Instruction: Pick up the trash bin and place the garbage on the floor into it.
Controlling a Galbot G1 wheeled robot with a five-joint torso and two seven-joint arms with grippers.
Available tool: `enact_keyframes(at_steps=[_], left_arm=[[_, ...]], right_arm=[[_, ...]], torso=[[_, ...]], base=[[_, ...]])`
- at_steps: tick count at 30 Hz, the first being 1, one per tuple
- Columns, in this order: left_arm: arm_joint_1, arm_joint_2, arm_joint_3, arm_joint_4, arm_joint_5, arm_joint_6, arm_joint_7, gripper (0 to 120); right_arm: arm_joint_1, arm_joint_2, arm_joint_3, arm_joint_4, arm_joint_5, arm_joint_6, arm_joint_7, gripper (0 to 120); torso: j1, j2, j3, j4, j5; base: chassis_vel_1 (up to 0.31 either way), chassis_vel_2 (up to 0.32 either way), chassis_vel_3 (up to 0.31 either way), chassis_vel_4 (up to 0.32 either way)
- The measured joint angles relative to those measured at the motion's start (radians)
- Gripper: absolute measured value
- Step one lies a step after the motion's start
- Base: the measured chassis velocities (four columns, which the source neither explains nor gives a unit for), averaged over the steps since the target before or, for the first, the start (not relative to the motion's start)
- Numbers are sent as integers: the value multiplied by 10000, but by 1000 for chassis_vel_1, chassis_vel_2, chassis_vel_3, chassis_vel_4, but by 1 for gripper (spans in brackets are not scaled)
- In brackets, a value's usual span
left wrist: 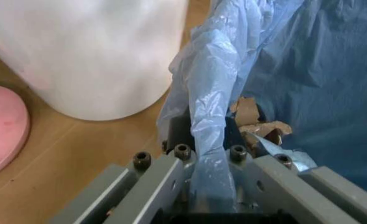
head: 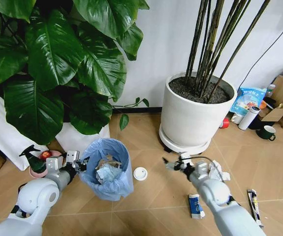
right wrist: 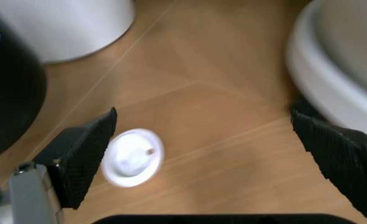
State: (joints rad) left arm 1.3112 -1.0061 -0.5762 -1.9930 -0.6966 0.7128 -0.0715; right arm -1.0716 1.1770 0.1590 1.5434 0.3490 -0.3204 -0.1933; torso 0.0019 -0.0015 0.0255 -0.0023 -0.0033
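Crinkly light blue plastic lines the small round trash bin (head: 108,169), which sits on the herringbone wooden floor (head: 146,206) at lower centre of the head view, with crumpled paper and tissue inside. The left hand (head: 81,164) is at the bin's left rim; in the left wrist view its fingers (left wrist: 233,140) are clamped on a fold of the blue bag (left wrist: 211,135) at that rim. Just right of the bin lies a small white round lid (head: 140,173). The right hand (head: 173,164) hangs right of the lid with its black pads (right wrist: 87,156) spread wide, holding nothing; in the right wrist view the lid (right wrist: 132,157) sits just beside one pad. A crumpled white tissue (head: 216,170), a blue-white wrapper (head: 195,205) and a thin dark wrapper (head: 253,204) lie at lower right. Behind stands a large white plant pot (head: 193,118).
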Motion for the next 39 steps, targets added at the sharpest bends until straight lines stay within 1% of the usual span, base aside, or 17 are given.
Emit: enact_keyframes(at_steps=[4,5,8,11,13,15,18,32,39], left_arm=[[-49,95,-270,223,-7,-23,230,0],[-49,95,-270,223,-7,-23,230,0],[-102,182,-348,326,-6,-41,377,0],[-128,213,-347,349,-6,-44,419,0],[-217,248,-284,391,0,-48,483,0],[-241,246,-262,398,5,-48,489,0],[-314,172,-176,401,46,-48,511,0],[-227,-229,-173,253,321,-29,486,0],[-190,-291,-221,99,326,-24,464,0]], right_arm=[[789,241,-1055,-987,271,-255,19,100],[789,241,-1055,-987,271,-255,19,100],[1309,504,-1494,-1887,312,-358,-7,100],[1468,586,-1576,-2180,324,-417,-14,100],[1826,782,-1750,-3041,357,-468,-31,100],[1904,822,-1791,-3248,349,-438,-36,100],[2230,959,-1922,-4036,322,-337,-86,100],[3048,1255,-2637,-5357,713,-227,-74,100],[3396,1420,-2710,-5894,905,-255,125,100]], torso=[[0,0,0,2,-1],[0,0,0,2,-1],[0,0,1,2,1],[0,0,0,2,0],[0,0,1,0,2],[0,0,1,-1,0],[0,0,1,-1,2],[0,0,0,0,1],[0,0,0,0,2]], base=[[0,0,0,0],[0,0,0,0],[0,0,0,0],[0,0,0,0],[0,0,0,0],[0,0,0,0],[0,0,0,0],[0,0,0,0],[0,0,0,0]])
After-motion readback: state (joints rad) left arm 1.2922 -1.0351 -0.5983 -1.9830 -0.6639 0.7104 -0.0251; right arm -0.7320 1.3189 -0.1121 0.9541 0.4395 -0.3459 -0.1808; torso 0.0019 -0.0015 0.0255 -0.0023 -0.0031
